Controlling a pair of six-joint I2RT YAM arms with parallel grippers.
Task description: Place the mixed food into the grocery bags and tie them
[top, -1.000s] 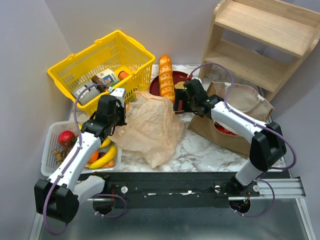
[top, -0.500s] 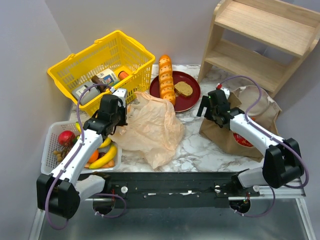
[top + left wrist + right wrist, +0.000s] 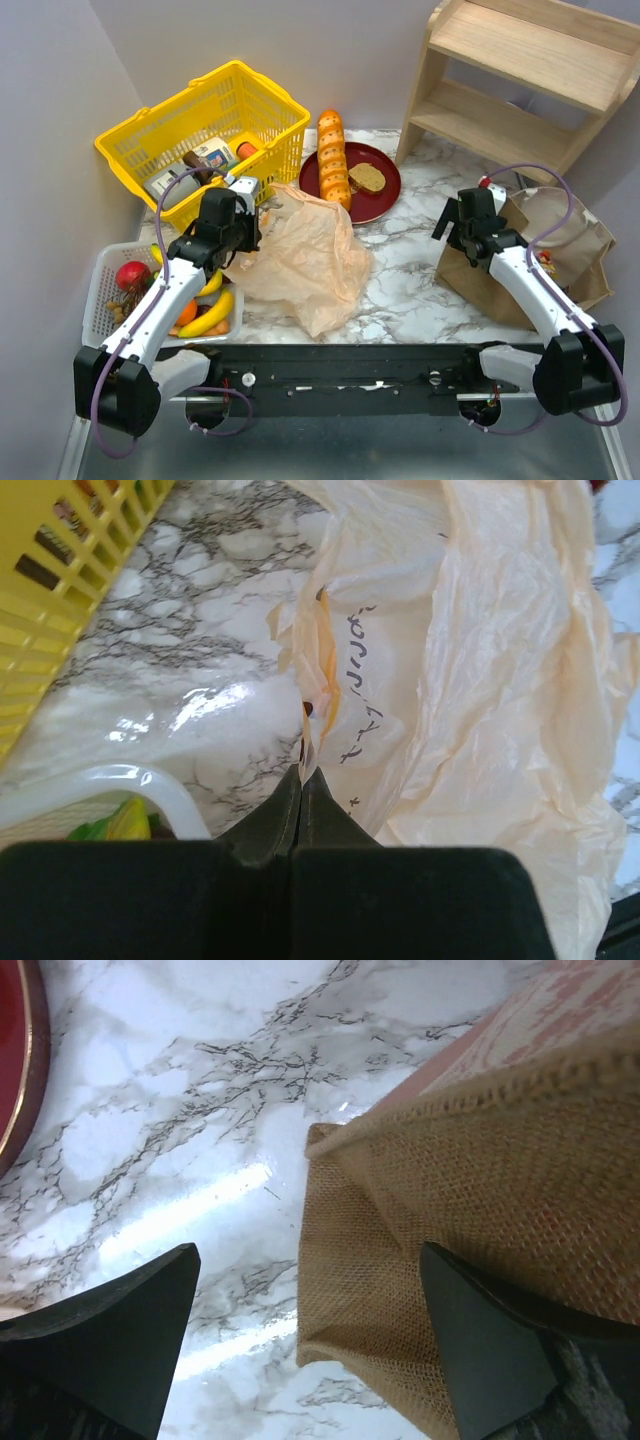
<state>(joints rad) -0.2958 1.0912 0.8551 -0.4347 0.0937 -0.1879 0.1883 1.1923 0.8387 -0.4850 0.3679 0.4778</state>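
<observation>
- A banana (image 3: 210, 316) lay in the tray (image 3: 98, 285), far left.
- The left gripper (image 3: 302, 773) had its jaws pressed together, pinching the plastic bag (image 3: 312, 255) rim on the worktop (image 3: 410, 285).
- The right gripper (image 3: 308, 1260) held its jaws spread by the brown bag (image 3: 565, 270) corner.

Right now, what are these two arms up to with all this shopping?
They are packing groceries into bags. The left arm's jaws are shut on an edge of the thin crinkly tan plastic bag, which lies limp on the marble table. The right arm's jaws stand open at a corner of the stiff brown bag with white rope handles. The yellow banana and other fruit sit in the white mesh tray, not yet bagged.
</observation>
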